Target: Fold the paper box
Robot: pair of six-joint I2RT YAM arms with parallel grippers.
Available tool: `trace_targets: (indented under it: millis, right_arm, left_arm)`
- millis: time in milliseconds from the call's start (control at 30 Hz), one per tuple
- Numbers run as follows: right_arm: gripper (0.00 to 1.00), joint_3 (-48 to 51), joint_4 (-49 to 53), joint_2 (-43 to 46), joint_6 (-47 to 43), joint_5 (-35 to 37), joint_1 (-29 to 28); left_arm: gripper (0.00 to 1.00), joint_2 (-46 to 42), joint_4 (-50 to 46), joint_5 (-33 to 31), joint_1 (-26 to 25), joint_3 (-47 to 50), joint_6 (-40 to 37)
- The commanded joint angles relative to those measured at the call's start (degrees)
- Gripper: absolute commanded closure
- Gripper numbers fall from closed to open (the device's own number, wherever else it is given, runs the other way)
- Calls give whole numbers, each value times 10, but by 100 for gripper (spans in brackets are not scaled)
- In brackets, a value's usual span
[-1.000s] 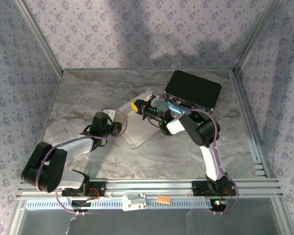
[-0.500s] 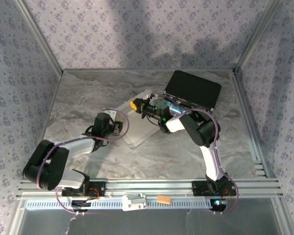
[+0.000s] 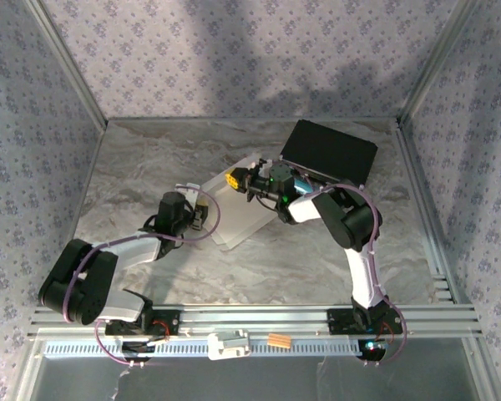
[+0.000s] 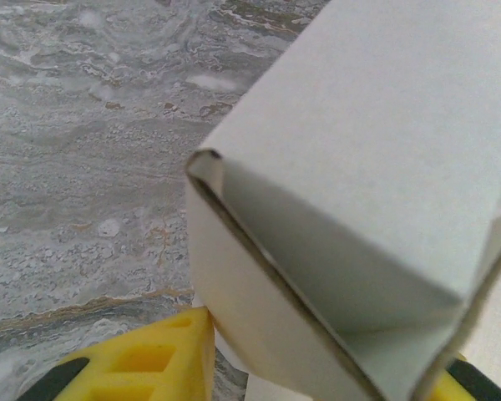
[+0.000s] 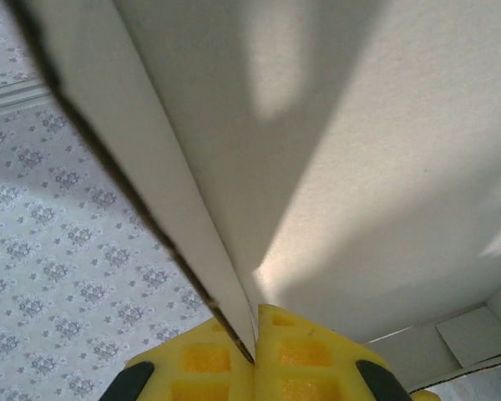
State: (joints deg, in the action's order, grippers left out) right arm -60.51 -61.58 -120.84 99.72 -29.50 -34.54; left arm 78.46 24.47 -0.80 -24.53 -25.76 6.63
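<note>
Paper box [image 4: 359,150] shows smooth, creased white cardboard.

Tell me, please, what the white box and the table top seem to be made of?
The paper box: thin white cardboard with a matt face; its cut edge shows a darker, brownish core. The table: grey and veined like marble, with a faint sheen; it could be stone or only a printed laminate.

Matt white cardboard paper box [image 4: 359,167], smooth marbled table [image 4: 83,167], matt black case [image 3: 330,152]
</note>
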Motion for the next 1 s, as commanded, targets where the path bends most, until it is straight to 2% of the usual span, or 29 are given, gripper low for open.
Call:
trace_targets:
  millis: [0, 67, 133, 233, 433, 667, 967]
  right_arm:
    - [100, 15, 141, -20, -5, -83, -6]
    - [100, 5, 164, -22, -11, -93, -5]
    - [100, 0, 181, -21, -17, -98, -7]
    - [100, -2, 207, -20, -27, -100, -7]
    - [100, -5, 204, -27, -60, -81, -9]
    - [100, -12, 111, -73, -37, -32, -23]
    - [100, -29, 125, -72, -23, -30, -33]
  left_arm:
    - [70, 0, 75, 40, 8, -28, -30]
    - [68, 9, 76, 47, 12, -33, -33]
    - [63, 16, 83, 38, 15, -38, -26]
    - [61, 25, 83, 17, 21, -48, -2]
    - [65, 48, 75, 23, 24, -73, 43]
    - [71, 42, 70, 12, 24, -66, 54]
    - [79, 67, 55, 19, 23, -107, 64]
